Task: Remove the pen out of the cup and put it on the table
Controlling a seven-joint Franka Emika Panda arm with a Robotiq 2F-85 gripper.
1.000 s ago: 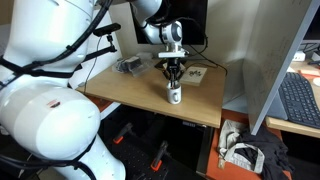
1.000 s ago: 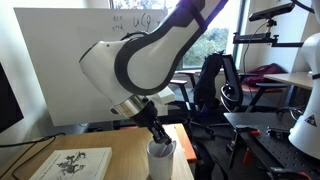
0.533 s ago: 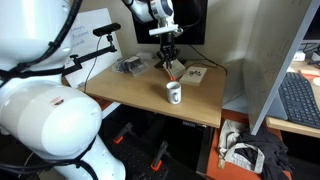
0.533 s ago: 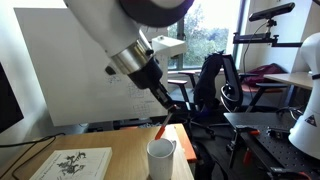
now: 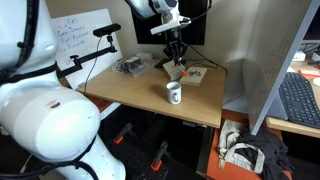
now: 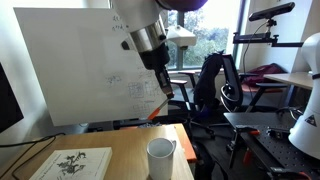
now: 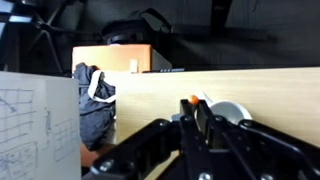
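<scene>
1. Orange pen [image 6: 155,112] is out of the cup [image 6: 160,158] and up in the air. My hand [image 6: 166,93] is pinching it near its top end.
2. The pen hangs slanted. Its free end points down and off to one side of my hand, not straight down.
3. The cup stands upright on the desk [image 6: 128,150]. It is below my hand and well apart from the low end of the pen.
4. In the wrist view the cup [image 7: 232,112] shows close by my hand, a little to one side.
5. I think I must go sideways first and then down. That way the pen lands on bare wood, not back in the cup.
6. In an exterior view there is bare desk [image 5: 130,95] beside the cup to aim for.
7. The low end will likely touch first, so I should lay the pen flat or it may roll.
</scene>
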